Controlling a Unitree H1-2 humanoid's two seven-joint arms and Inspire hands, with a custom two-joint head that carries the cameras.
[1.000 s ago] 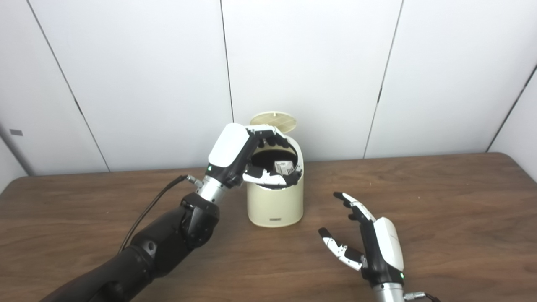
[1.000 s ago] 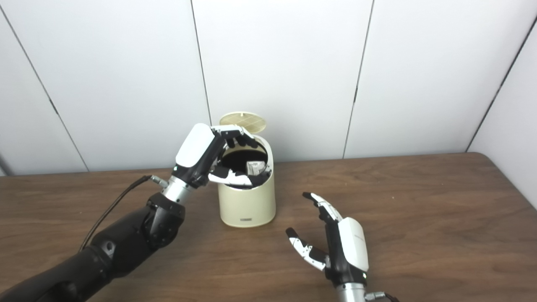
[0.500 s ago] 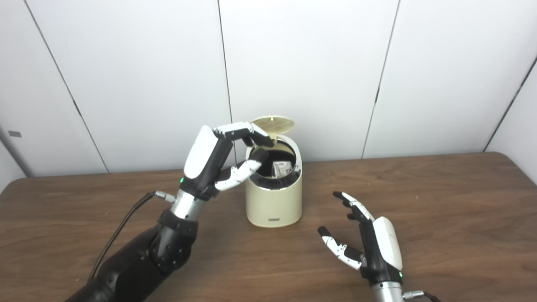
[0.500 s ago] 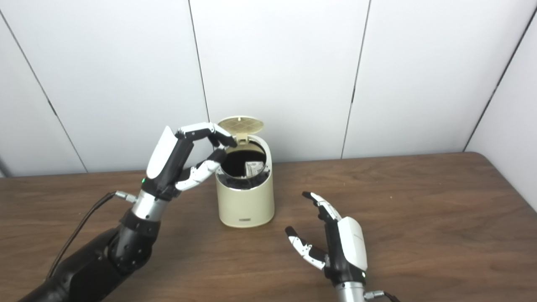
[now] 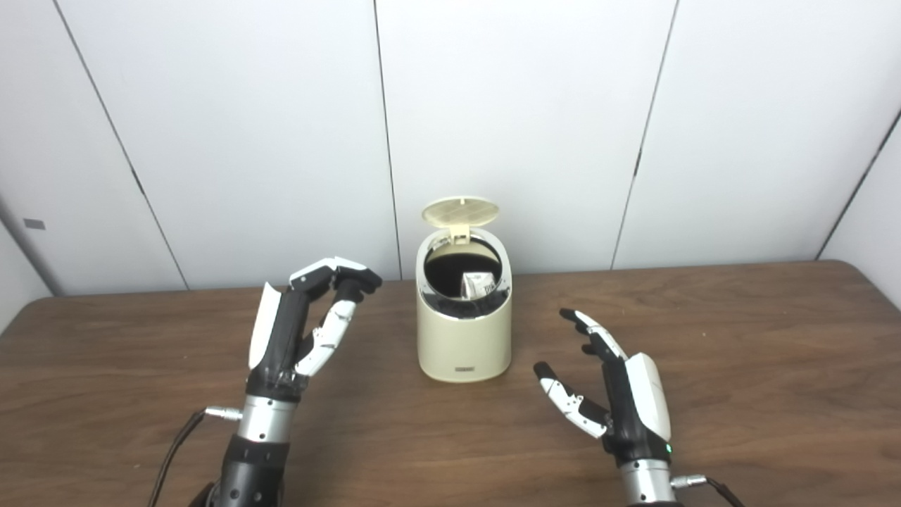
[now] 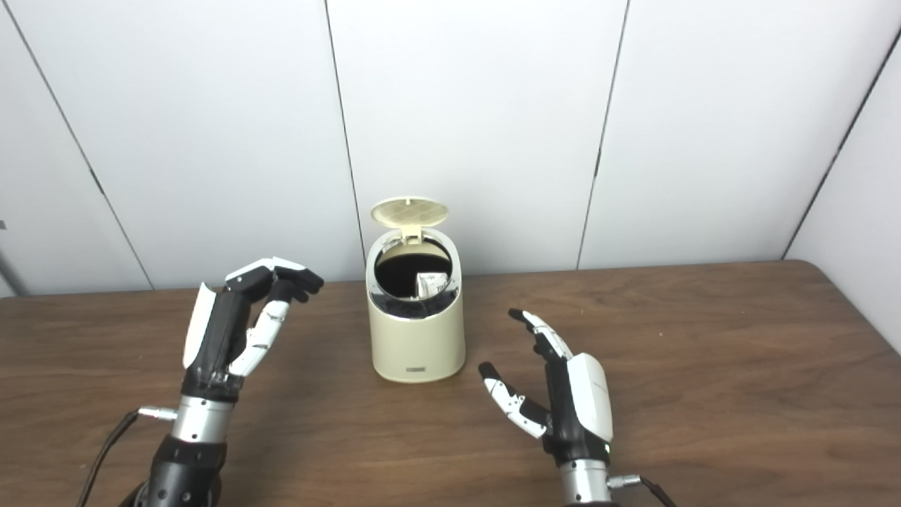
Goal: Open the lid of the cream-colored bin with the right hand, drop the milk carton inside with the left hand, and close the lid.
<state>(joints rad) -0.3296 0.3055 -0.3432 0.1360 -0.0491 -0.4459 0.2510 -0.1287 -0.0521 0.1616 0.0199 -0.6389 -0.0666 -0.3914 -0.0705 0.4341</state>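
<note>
Withdrawn left hand (image 5: 295, 331) hangs empty, fingers curled, beside bin (image 5: 463, 338) holding milk carton (image 5: 480, 284).

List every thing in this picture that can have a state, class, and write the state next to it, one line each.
Lid: open, tipped up at the back of the bin.
Cream-colored bin: upright on the table, mouth uncovered.
Milk carton: inside the bin.
Left hand: empty, fingers curled, beside the bin.
Right hand: open, empty, fingers spread.

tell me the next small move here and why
Probably bring the right hand up toward the lid to push it shut: the milk carton already sits inside the cream bin, the lid stands open, and the left hand is empty, off to the side.
</note>
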